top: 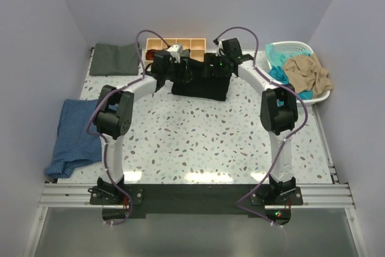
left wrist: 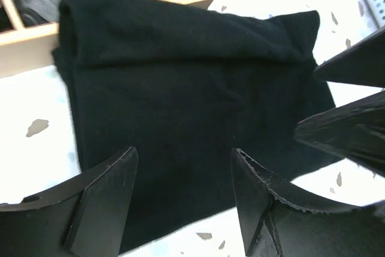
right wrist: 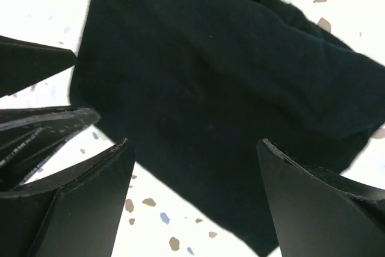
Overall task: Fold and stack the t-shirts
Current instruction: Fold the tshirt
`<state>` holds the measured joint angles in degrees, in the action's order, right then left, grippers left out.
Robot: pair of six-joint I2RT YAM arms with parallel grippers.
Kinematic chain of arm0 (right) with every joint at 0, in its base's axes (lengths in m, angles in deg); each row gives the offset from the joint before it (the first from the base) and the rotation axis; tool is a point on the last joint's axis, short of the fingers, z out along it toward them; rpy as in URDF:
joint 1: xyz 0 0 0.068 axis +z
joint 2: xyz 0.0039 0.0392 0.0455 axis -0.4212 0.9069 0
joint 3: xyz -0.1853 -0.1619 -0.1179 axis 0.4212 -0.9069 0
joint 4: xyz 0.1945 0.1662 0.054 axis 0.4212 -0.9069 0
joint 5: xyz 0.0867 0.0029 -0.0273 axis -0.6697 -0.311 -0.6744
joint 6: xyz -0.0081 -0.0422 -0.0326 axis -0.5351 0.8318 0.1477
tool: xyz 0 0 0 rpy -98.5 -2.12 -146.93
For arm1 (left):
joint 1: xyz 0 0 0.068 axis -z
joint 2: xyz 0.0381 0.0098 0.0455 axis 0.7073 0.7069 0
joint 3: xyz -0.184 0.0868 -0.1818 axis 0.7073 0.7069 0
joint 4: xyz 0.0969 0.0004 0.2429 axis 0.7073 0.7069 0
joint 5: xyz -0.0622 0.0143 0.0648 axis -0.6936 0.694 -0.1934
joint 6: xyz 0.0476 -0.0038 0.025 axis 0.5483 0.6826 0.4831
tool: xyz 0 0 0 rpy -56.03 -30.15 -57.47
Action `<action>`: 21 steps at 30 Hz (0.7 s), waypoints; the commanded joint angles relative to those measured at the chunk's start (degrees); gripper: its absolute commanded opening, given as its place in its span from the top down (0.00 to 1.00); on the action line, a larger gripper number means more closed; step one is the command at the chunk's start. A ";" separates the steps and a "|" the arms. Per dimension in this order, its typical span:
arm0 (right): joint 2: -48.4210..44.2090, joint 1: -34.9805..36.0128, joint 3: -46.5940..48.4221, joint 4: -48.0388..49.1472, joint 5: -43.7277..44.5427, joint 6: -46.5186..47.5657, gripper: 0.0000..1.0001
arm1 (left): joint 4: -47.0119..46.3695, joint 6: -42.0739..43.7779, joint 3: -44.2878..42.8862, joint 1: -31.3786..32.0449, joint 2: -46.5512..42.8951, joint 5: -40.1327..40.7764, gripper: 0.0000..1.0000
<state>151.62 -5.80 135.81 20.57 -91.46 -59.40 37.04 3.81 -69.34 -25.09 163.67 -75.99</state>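
- Black t-shirt [top: 201,85]: folded into a compact rectangle, lying at the far middle of the desk [top: 204,142], far edge up against the wooden tray [top: 180,43].
- Long axis: left to right, roughly parallel to the desk's far edge, near edge slightly skewed; thick rolled fold toward the tray, thinner loose edges toward the arms.
- Left pincer [left wrist: 183,161]: open, fingers spread just above the cloth near its near-left part, nothing between them.
- Right pincer [right wrist: 194,148]: open wide over the near-right part, likewise gripping nothing.
- Elsewhere: grey-green t-shirt [top: 114,59] folded at the far left corner; blue t-shirt [top: 75,136] draped over the left edge; teal t-shirt [top: 278,70] and tan t-shirt [top: 307,70] heaped in the basket [top: 289,44] on the right.
- Risk, probable: only the top layer caught by a shallow pinch, fold peeled open on lifting.
- Risk, probable: rolled edge snagged on the tray wall if dragged away from the arms.
- Risk, probable: contact between the two pincers, working close together over one small bundle.
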 commanded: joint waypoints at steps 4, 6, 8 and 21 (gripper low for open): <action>7.08 0.66 2.14 1.63 0.33 0.90 0.14 | -5.86 -0.55 -3.87 0.29 7.28 -1.04 0.33; 7.79 0.92 1.71 0.14 0.95 1.43 0.14 | -2.71 -0.98 -4.22 0.47 8.42 0.36 0.34; 6.74 1.01 -0.92 -0.47 1.21 1.52 0.14 | -2.51 -2.12 -0.90 0.90 6.59 1.24 0.36; -12.39 5.84 -26.05 -1.18 2.01 3.19 0.14 | -2.25 -9.24 27.49 9.52 -13.53 8.45 0.38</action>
<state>146.81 -2.17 116.27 23.33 -90.14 -57.26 32.03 -1.85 -48.47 -18.41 156.33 -69.98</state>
